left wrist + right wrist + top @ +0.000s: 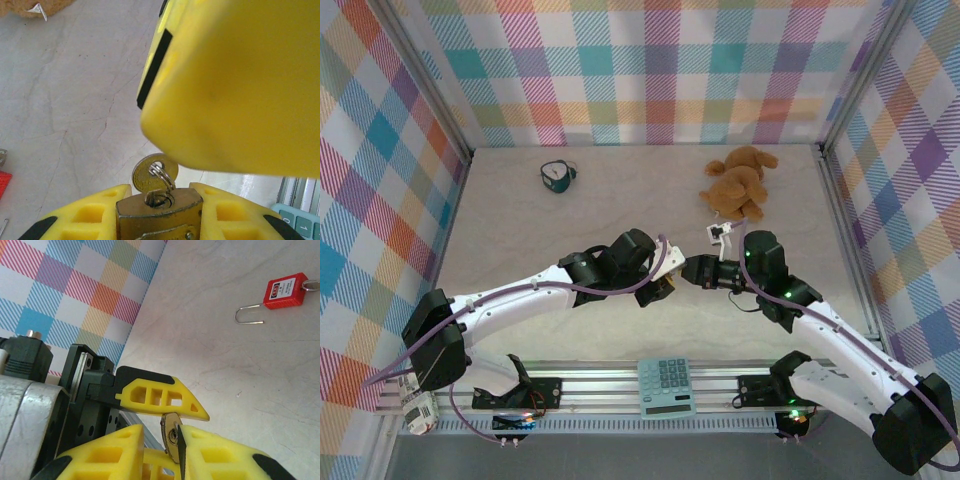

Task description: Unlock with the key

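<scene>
Your left end effector point(160, 189) clamped the brass padlock point(160, 216), key point(151, 173) inserted at twelve o'clock; your right end effector point(162, 430) was not gripping it, turning likely remained.

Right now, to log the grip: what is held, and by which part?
Left fingers clamp the brass padlock by its body's sides. The head of the key sits between the right fingers; they are not gripping it.
</scene>
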